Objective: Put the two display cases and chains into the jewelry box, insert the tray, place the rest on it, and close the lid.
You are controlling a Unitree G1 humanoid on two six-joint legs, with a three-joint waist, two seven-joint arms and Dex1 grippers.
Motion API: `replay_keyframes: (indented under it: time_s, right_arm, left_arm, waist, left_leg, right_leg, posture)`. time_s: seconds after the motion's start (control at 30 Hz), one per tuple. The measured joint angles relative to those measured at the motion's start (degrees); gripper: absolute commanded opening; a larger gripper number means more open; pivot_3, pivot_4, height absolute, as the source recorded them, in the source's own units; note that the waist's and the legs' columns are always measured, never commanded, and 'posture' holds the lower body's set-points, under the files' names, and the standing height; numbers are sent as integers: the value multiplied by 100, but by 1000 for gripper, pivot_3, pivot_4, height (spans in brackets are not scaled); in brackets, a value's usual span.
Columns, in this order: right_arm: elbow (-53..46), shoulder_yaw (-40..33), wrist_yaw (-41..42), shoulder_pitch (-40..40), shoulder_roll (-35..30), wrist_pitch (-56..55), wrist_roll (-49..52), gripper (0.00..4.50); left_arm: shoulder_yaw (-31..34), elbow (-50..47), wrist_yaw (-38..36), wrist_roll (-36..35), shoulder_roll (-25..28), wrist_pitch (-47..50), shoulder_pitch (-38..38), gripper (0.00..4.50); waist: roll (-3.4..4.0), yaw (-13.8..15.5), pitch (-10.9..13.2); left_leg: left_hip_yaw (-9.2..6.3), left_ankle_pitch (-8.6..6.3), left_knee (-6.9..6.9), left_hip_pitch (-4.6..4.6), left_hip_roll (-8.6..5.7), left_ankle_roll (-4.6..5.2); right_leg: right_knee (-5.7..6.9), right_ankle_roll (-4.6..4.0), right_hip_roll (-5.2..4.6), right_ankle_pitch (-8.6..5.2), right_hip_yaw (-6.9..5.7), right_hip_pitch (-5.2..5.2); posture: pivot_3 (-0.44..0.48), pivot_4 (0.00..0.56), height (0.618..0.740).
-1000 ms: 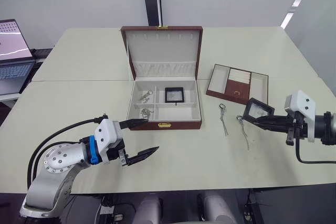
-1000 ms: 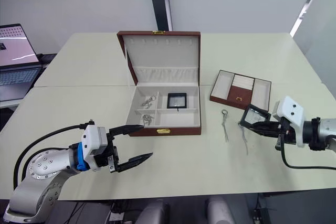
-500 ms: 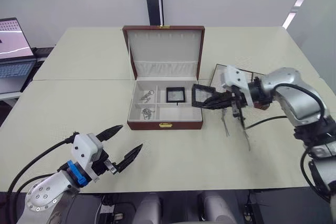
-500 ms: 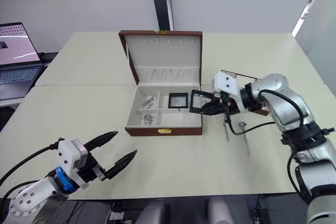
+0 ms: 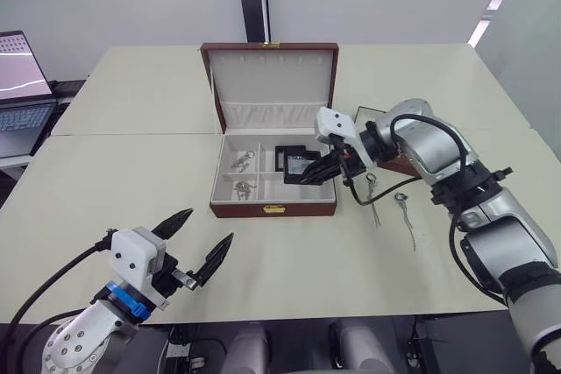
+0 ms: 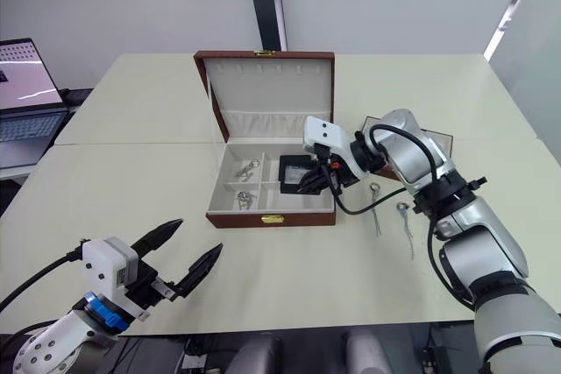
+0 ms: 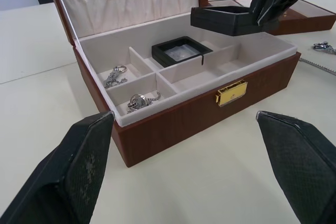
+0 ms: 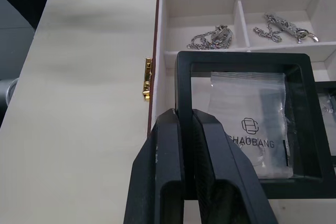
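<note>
The jewelry box (image 5: 273,208) stands open mid-table, its lid (image 5: 272,72) upright. One display case (image 7: 181,52) lies in the back right compartment. My right gripper (image 5: 308,176) is shut on the frame of the second display case (image 8: 241,129) and holds it just above the box's right half, partly over the first case. Two chains (image 7: 114,74) (image 7: 139,100) lie in the left compartments. Two more chains (image 5: 372,201) (image 5: 408,216) lie on the table to the right of the box. The tray (image 7: 317,20) sits behind my right arm, mostly hidden. My left gripper (image 5: 209,227) hovers open near the table's front edge, left of the box.
A laptop (image 5: 22,85) stands open on a side table at the far left. A seam runs across the tabletop behind the box. Bare tabletop (image 5: 123,172) stretches left of the box and in front of it.
My right arm has carried the display case leftward, from the box's right edge to over its interior. The left gripper has stayed open and shifted somewhat to the left.
</note>
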Motion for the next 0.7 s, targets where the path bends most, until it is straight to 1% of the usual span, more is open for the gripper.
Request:
replay_keyframes:
  time_s: [0.1, 0.47, 0.53, 0.7]
  right_arm:
    - [237, 123, 10, 0, 205, -26, -115, 13]
    - [450, 151, 57, 46, 359, -79, -319, 13]
    - [450, 150, 73, 46, 360, -84, -353, 711]
    - [453, 138, 84, 46, 370, -93, -368, 2009]
  left_arm:
    - [-55, -23, 75, 40, -48, -2, 64, 4500]
    - [-55, -163, 105, 80, -84, -38, 253, 4500]
    - [-55, -163, 102, 91, -84, -38, 248, 4500]
    - [-55, -162, 93, 102, -79, -38, 206, 4500]
  waist:
    - [2, 2, 1]
    - [3, 2, 2]
    - [3, 2, 2]
    - [3, 2, 2]
  left_leg:
    - [-2, 0, 0, -3, 1, 0]
    - [0, 0, -1, -3, 0, 0]
    - [0, 0, -1, -3, 0, 0]
    - [0, 0, -2, -3, 0, 0]
  right_leg:
    - [0, -1, 0, 0, 1, -3]
    - [-1, -2, -1, 1, 1, -3]
    - [-1, -2, 0, 1, 1, -3]
    - [-1, -2, 0, 1, 1, -3]
  posture:
    - [0, 150, 740]
    - [0, 150, 740]
    - [0, 150, 740]
    - [0, 150, 740]
